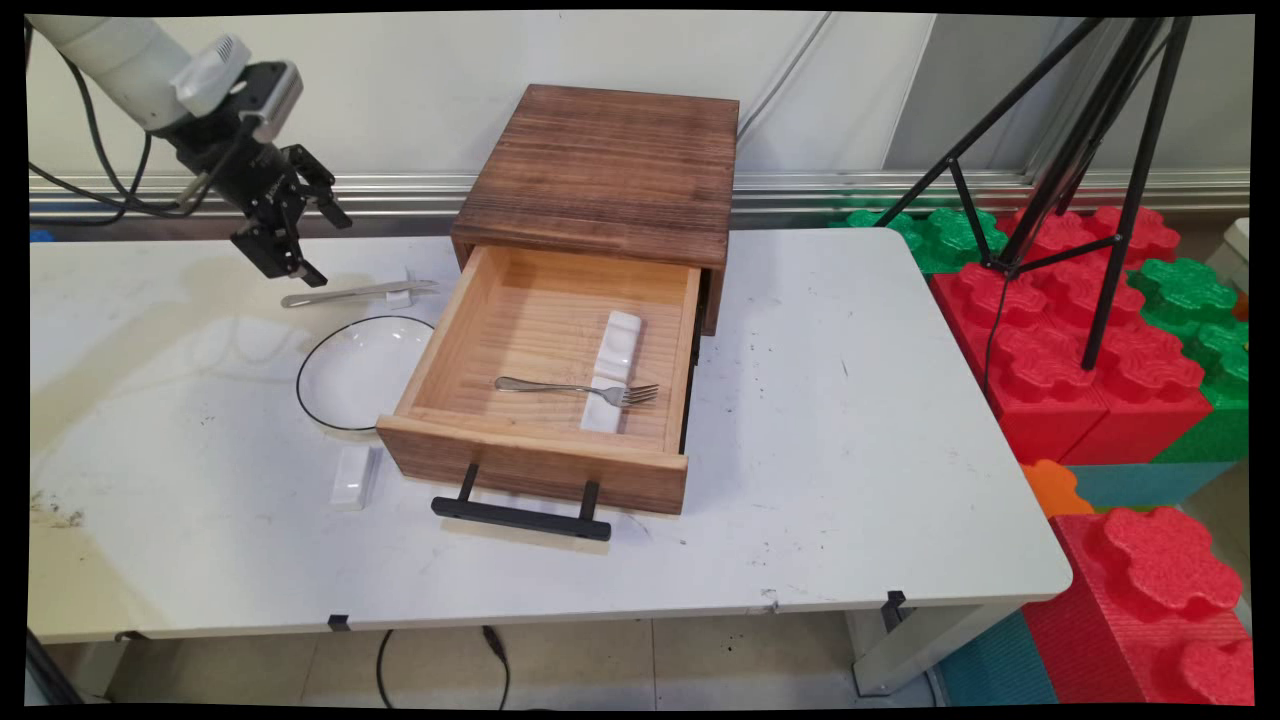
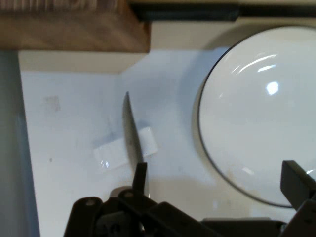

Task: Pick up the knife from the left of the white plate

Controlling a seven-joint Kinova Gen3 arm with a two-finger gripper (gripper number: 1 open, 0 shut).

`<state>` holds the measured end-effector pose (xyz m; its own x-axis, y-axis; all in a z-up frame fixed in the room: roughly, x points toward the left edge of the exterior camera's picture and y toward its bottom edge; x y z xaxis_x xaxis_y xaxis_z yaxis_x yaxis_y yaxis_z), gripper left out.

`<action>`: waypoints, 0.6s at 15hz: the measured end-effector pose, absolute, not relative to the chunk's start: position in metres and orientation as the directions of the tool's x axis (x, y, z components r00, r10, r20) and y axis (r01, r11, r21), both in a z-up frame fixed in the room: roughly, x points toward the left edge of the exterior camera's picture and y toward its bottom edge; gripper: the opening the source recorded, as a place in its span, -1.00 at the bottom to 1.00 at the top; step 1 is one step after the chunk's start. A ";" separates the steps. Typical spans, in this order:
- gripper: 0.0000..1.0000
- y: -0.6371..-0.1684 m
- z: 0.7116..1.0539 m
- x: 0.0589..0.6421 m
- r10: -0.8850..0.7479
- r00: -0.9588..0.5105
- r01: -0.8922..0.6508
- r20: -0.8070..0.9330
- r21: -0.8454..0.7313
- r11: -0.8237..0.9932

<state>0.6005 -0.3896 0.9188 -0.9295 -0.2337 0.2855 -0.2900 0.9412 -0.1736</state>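
Hovering over the table's (image 1: 850,450) far-left part, the gripper (image 1: 300,235) hangs with fingers spread, holding nothing, above a knife (image 1: 355,292) lying across a small white rest (image 1: 398,296). Bare tabletop lies left; just nearer sits a black-rimmed plate (image 1: 350,375), with the open drawer (image 1: 545,400) holding a fork (image 1: 575,388) close right.

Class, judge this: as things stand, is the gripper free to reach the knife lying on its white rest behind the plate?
Probably yes. The gripper hangs with open jaws just above the knife, which lies exposed across its rest. Neither the plate nor the open drawer covers it.
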 end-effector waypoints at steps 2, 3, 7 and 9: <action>1.00 -0.396 0.907 0.607 -0.242 -0.933 -0.294 0.267 -0.177 0.939; 1.00 -0.401 0.899 0.610 -0.248 -0.935 -0.297 0.255 -0.179 0.938; 1.00 -0.412 0.875 0.623 -0.276 -0.937 -0.315 0.213 -0.181 0.931; 1.00 -0.416 0.866 0.629 -0.288 -0.937 -0.324 0.197 -0.181 0.929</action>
<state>0.6290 -0.4160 0.8660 -0.9371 -0.2882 0.1971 -0.3236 0.9288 -0.1807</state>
